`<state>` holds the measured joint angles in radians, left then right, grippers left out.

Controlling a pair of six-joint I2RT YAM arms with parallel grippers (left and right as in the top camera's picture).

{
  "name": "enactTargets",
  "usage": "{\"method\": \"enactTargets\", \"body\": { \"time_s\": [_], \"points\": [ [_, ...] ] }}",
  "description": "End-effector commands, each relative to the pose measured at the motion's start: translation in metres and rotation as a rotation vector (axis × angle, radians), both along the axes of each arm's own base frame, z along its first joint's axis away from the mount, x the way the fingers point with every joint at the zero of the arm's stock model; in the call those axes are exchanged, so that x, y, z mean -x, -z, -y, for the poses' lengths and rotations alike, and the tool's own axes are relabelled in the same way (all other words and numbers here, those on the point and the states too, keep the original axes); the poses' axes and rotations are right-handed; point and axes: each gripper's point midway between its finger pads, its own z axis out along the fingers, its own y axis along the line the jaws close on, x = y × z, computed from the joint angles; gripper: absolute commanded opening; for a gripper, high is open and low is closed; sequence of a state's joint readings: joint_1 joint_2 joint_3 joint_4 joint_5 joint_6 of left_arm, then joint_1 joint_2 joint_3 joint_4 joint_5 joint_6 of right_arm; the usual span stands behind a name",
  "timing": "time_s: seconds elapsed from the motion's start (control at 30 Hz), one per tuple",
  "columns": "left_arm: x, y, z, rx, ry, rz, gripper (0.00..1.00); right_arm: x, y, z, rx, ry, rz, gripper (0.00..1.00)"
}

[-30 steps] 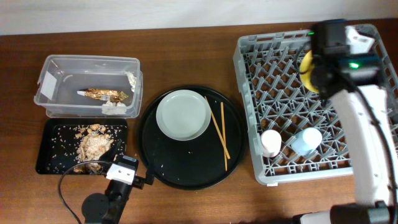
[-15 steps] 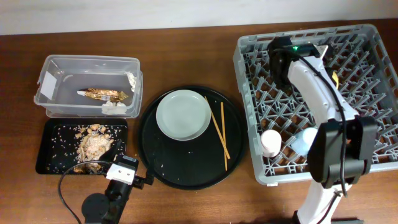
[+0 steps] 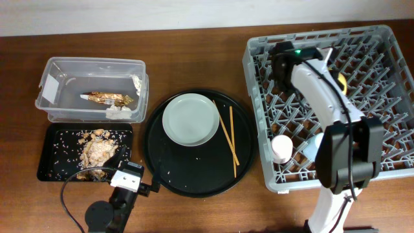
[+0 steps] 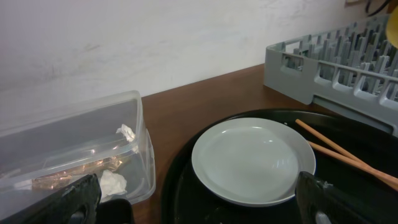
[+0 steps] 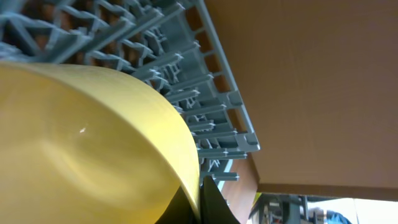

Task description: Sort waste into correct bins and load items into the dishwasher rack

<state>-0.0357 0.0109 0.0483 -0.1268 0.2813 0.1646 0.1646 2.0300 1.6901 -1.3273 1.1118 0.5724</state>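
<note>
My right gripper (image 5: 202,200) is shut on the rim of the yellow bowl (image 5: 87,143) and holds it on edge over the pegs of the grey dishwasher rack (image 3: 381,129). From overhead only a sliver of the bowl (image 3: 341,81) shows beside the right arm. A pink cup (image 3: 281,147) and a blue cup (image 3: 309,149) stand in the rack's front. The white plate (image 3: 190,119) and chopsticks (image 3: 226,137) lie on the round black tray (image 3: 194,178). My left gripper (image 4: 199,208) is open and empty, raised in front and to the left of the plate (image 4: 252,160).
The clear tub (image 3: 58,68) holds the foil wrapper (image 3: 107,98) and tissue pieces (image 3: 118,111). The shallow black tray (image 3: 50,169) holds food scraps with rice (image 3: 97,154). The left arm's wrist and cable show above the table's front edge.
The right arm has swung down and leftward over the rack with the yellow bowl, which now sits lower among the pegs. The left arm has not moved.
</note>
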Motion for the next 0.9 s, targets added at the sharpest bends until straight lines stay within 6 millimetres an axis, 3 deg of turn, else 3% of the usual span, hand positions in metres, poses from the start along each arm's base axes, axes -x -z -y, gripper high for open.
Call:
{"method": "enactTargets", "body": {
  "time_s": [0.0, 0.07, 0.17, 0.43, 0.63, 0.87],
  "points": [
    [0.000, 0.002, 0.000, -0.008, 0.006, 0.003, 0.99, -0.001, 0.019, -0.031, -0.043, -0.057, -0.054, 0.09],
    [0.000, 0.002, 0.000, -0.008, 0.006, 0.003, 0.99, 0.003, 0.018, -0.041, -0.035, -0.086, -0.087, 0.13],
    [0.000, 0.002, 0.000, -0.008, 0.006, 0.003, 0.99, 0.004, 0.018, -0.053, -0.029, -0.118, -0.104, 0.04],
    [0.000, 0.002, 0.000, -0.008, 0.006, 0.002, 0.99, 0.011, 0.023, -0.057, -0.062, -0.112, -0.137, 0.04],
    [0.000, 0.002, 0.000, -0.008, 0.006, 0.003, 0.99, 0.046, 0.020, -0.054, -0.090, 0.024, -0.148, 0.04],
    [0.000, 0.002, 0.000, -0.008, 0.006, 0.003, 0.99, 0.065, 0.020, -0.086, -0.170, -0.007, -0.214, 0.11]
  ]
}}
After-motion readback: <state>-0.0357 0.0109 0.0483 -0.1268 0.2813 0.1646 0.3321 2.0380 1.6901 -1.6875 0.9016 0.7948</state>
